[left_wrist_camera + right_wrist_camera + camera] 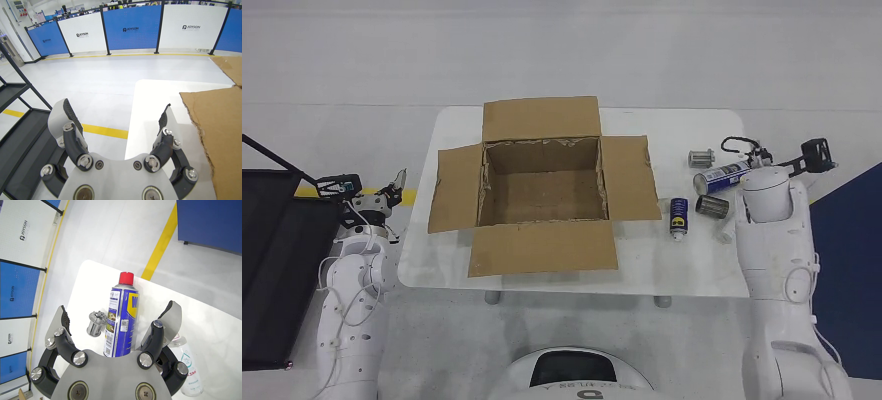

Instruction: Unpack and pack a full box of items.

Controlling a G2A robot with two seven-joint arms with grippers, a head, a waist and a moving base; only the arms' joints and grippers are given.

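In the middle of the white table [452, 135] stands the cardboard box [542, 185]. All four of its flaps are folded outward, and we see its bare brown bottom from above.

The other things lie on the table to the right of the box. A small spray can [679, 215] lies just beside the right flap. Further right there is a big spray can [720, 177], blue with a red cap, which also lies on its side. One metal part [701, 158] stands near it on the far side. A second metal part [712, 206] lies on the near side, between the two cans.

The right tool [779, 152] is over this right end of the table. In the right wrist view the right tool [116, 306] has its fingers wide apart, one on each side of the big spray can [122, 317], and they do not touch it. The metal part [96, 324] is close beside the can. A clear bottle [189, 370] lies on the other side, partly behind one finger.

The left tool [370, 186] is off the left edge of the table, between the table and a black cart [267, 260]. In the left wrist view the left tool [116, 104] also has its fingers apart. Between them we see the floor with a yellow line [105, 130] and the table edge [151, 94]. The left flap of the box [217, 123] is near the tool, and they are not touching.
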